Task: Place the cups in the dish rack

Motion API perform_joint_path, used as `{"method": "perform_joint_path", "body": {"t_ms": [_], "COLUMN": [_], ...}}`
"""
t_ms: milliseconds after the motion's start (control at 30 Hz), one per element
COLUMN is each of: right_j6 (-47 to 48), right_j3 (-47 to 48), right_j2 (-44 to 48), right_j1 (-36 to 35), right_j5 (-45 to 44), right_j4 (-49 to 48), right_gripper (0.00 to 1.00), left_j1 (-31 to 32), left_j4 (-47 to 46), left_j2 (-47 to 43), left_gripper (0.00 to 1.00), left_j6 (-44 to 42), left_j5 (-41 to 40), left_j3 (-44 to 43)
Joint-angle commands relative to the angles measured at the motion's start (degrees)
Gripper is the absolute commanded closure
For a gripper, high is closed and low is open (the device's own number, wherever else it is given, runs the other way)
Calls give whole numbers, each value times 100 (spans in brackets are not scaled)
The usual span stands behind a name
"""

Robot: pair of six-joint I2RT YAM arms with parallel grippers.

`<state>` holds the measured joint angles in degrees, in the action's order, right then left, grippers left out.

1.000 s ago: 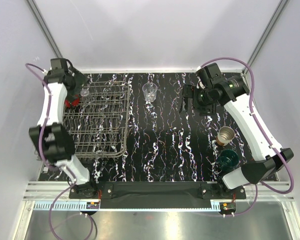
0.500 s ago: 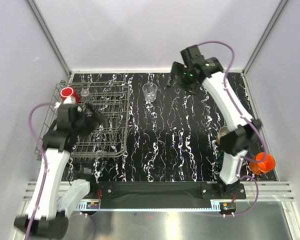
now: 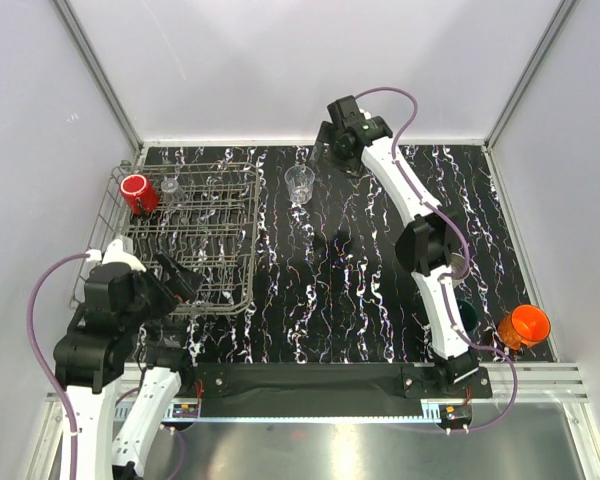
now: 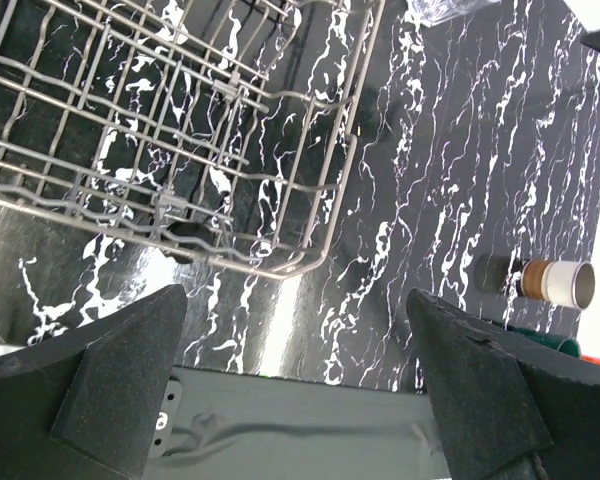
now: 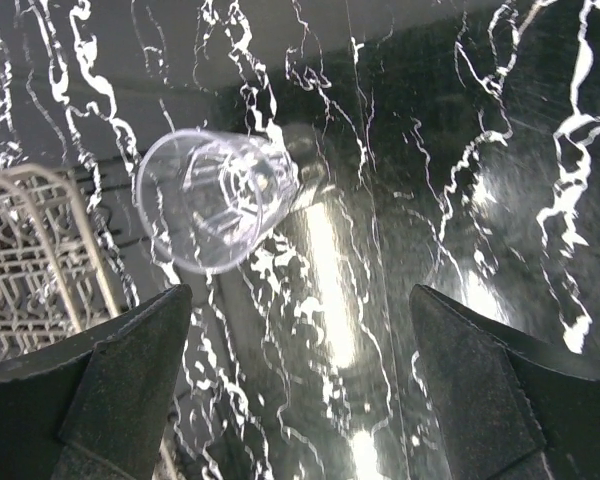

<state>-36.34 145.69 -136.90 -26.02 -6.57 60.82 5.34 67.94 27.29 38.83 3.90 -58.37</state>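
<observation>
In the top view, the dish rack (image 3: 252, 240) is set on the left part of the bench (image 3: 350, 300), close to the left wall. A broad strip of bare bench is left open to the right of the rack. A red cup (image 3: 135, 192) is held in the rack's far left corner, with a clear cup (image 3: 170, 185) just beside it. A second clear cup (image 3: 300, 184) is stood on the bench near the rack's far right corner. An orange cup (image 3: 523, 326) and a dark green cup (image 3: 468, 314), the latter partly hidden by the right arm, are found well apart from the rack at the near right. The left fingers (image 3: 180, 276) are held over the rack's near edge, the right fingers (image 3: 326, 141) at the far edge beyond the second clear cup. Both pairs are spread and nothing is grasped.

In the left wrist view, the rack's near right corner (image 4: 330, 190) is seen beyond the released left fingers (image 4: 120, 370), untouched. A steel cup (image 4: 558, 282) is seen well to the rack's right.

In the right wrist view, the second clear cup (image 5: 215, 200) is seen ahead of the parted right fingers (image 5: 120, 380), apart from both. The rack's wire edge (image 5: 90, 250) is seen just beside the cup.
</observation>
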Motion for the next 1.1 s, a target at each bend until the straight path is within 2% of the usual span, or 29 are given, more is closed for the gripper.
{"method": "perform_joint_path", "body": {"t_ms": [0,200,433,800,933,1067], "right_j6": [4,101,13,-40,-66,-163], "right_j3": [56,74,127,118,92,83], "right_j2": [-169,-477,-785,-1146,-1260,-1339], "right_j1": [18,-26,-52,-219,-272,-272], "right_j5": [-108,-38,41,121,208,331], "right_j4": [-711,-904,-993,-1116,-1125,-1160], "right_gripper": [3,5,9,17,22,34], "left_j1": [-7,-7,-7,-7,-7,-7], "left_j4": [123,123,-53,-62,-35,-9], "left_j2": [-40,110,540,707,725,725], "left_gripper": [1,1,1,1,1,1], "left_j6": [-253,-148,-226,-394,-473,-525], "left_j5": [128,129,137,146,155,198], "left_j3": [-219,-43,-227,-245,-263,-219]}}
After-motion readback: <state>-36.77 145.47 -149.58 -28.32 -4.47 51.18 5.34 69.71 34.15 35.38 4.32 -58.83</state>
